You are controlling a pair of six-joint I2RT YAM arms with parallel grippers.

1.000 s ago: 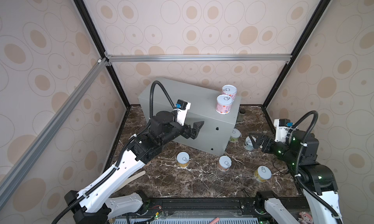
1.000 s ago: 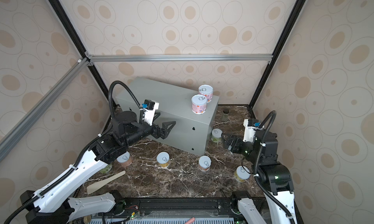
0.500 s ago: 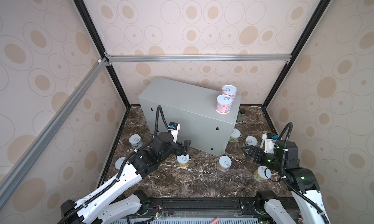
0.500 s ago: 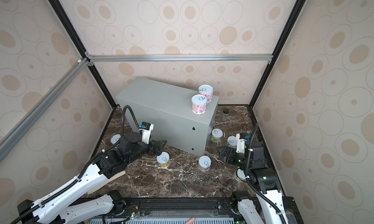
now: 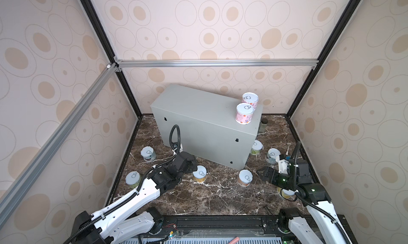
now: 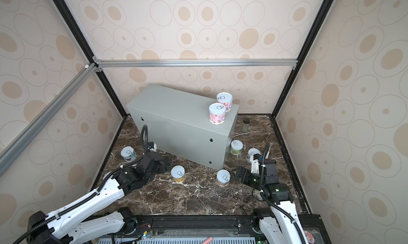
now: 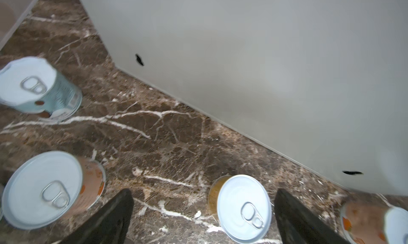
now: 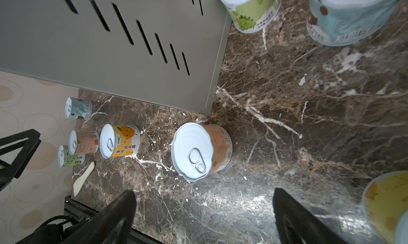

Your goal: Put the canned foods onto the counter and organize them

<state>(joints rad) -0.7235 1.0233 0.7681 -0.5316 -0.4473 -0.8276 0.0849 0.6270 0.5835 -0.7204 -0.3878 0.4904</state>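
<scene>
The counter (image 5: 205, 121) (image 6: 176, 121) is a grey box with two pink cans (image 5: 244, 113) (image 6: 217, 116) on its right end. Several other cans stand on the marble floor. My left gripper (image 5: 193, 165) (image 7: 203, 209) is open and near a yellow can (image 5: 199, 173) (image 7: 242, 207), which sits below and ahead of the fingers, untouched. My right gripper (image 5: 261, 173) (image 8: 203, 209) is open, empty, and points at an orange can (image 5: 245, 177) (image 8: 198, 150) a short way ahead of its tips.
Teal (image 5: 148, 154) and green (image 5: 132, 179) cans stand at the left, green (image 5: 256, 147) and teal (image 5: 273, 155) ones right of the counter, a yellow one (image 5: 284, 193) under my right arm. A dark-lidded jar (image 5: 263, 121), a fork (image 5: 288, 148) and a wooden spatula (image 8: 84, 179) lie about.
Both arms have come down from counter height toward the floor. The left gripper dropped toward the yellow can; the right one came down toward the orange can.
</scene>
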